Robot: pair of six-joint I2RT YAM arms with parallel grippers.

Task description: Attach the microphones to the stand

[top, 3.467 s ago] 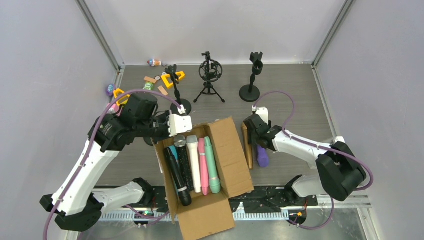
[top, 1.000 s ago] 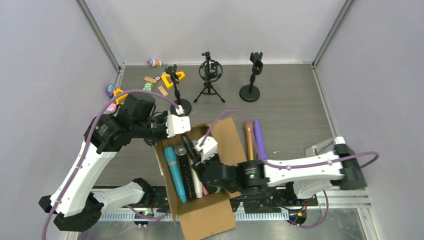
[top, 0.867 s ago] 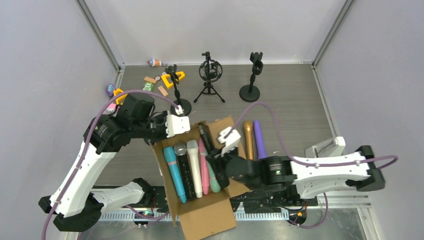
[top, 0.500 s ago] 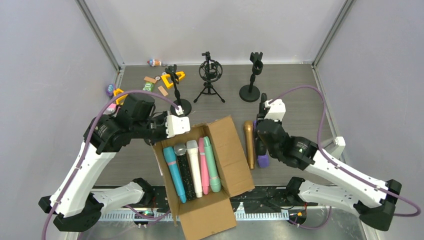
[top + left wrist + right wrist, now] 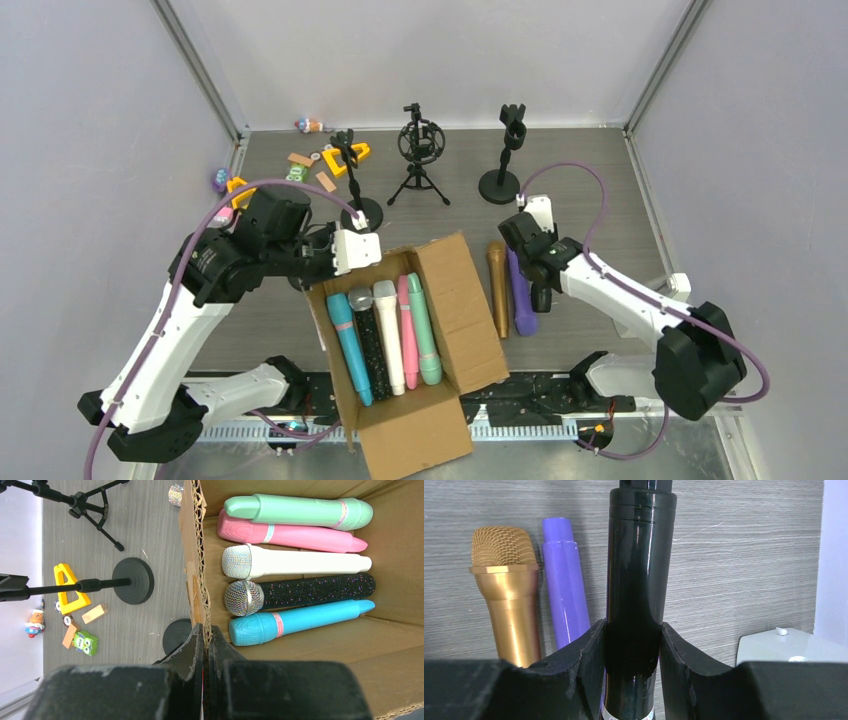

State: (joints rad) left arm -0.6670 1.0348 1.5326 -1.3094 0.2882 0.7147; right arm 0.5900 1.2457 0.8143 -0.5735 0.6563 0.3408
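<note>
Right gripper [image 5: 540, 280] swung from box [image 5: 470, 310] to table's right since a second ago, black mic [image 5: 638, 580] clamped between fingers. Both mic ends cut off in wrist view. Purple mic [image 5: 566, 595] partly hidden behind gripper, gold mic [image 5: 506, 597] beside it, both flat on table [image 5: 734, 555]. Left gripper [image 5: 205, 630] pinched tight on box wall. Box holds five mics side by side: cyan [image 5: 300, 622], glitter [image 5: 310, 590], white [image 5: 300, 562], pink [image 5: 295, 534], mint [image 5: 300, 511]. Three stands [image 5: 418, 150] at far edge. Grey walls [image 5: 430, 50] around.

Gold microphone [image 5: 506, 590], purple microphone [image 5: 566, 595], black microphone [image 5: 636, 580] show against grey-grained table [image 5: 744, 555].
</note>
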